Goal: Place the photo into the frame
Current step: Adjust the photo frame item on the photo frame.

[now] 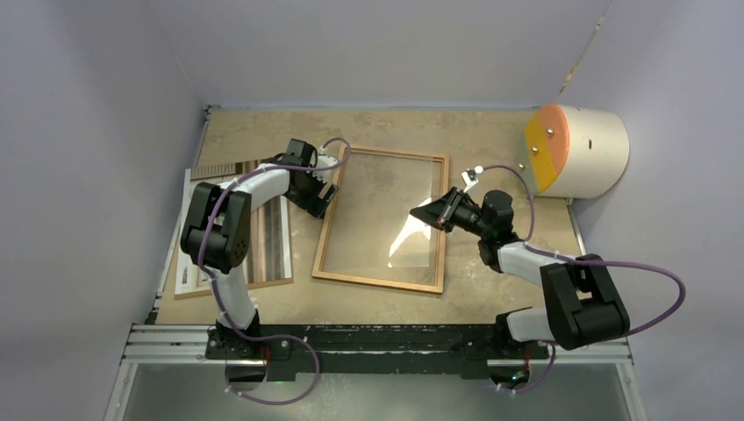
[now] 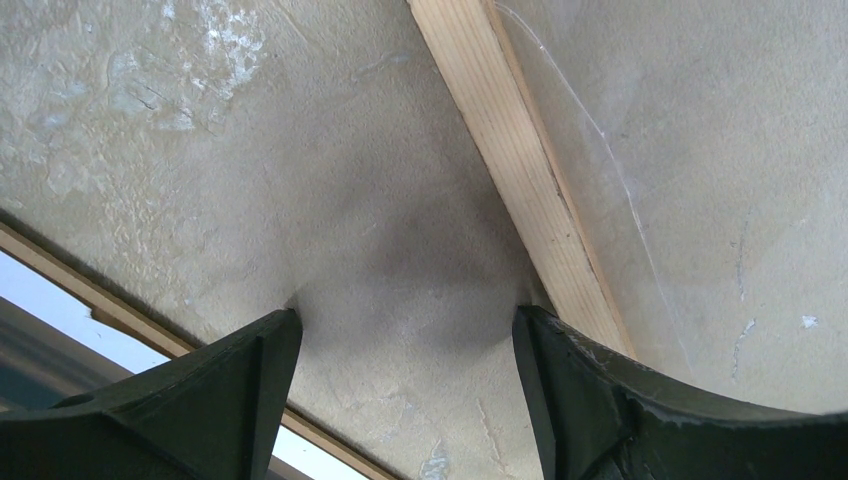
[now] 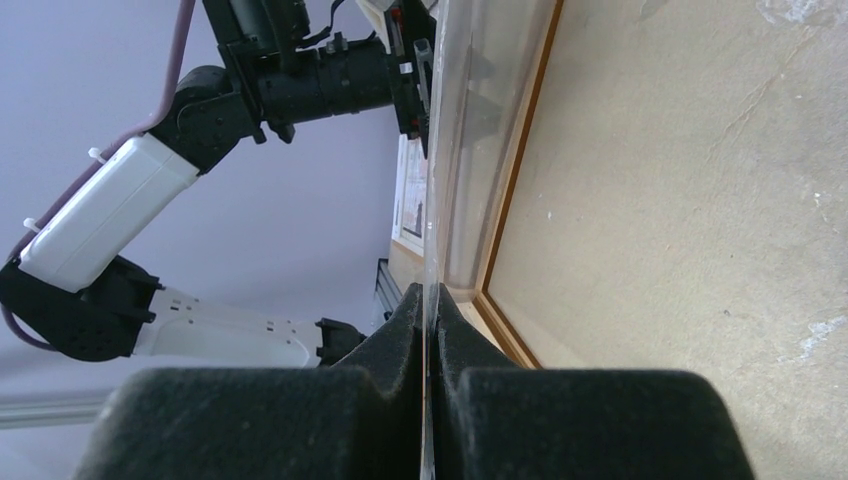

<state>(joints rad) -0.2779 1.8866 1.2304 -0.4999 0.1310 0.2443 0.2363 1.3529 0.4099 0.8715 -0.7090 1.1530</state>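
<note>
Your right gripper (image 3: 428, 300): jaws pressed on edge of glass pane (image 3: 470, 150), pane tilted over frame (image 1: 379, 282). Your left gripper (image 2: 405, 325): jaws spread, empty, at frame's left rail.

A clear glass pane (image 1: 412, 239) is pinched by its edge between the fingers of the right gripper (image 1: 441, 211) and stretches, tilted, toward the left gripper (image 1: 321, 196). A mottled tan tabletop (image 1: 263, 132) lies beneath both. A brown backing board (image 1: 254, 286) lies near the left gripper, on its left. A cream drum (image 1: 592, 149) with an orange-and-yellow face sits well apart, beyond the right gripper and to its right.
</note>
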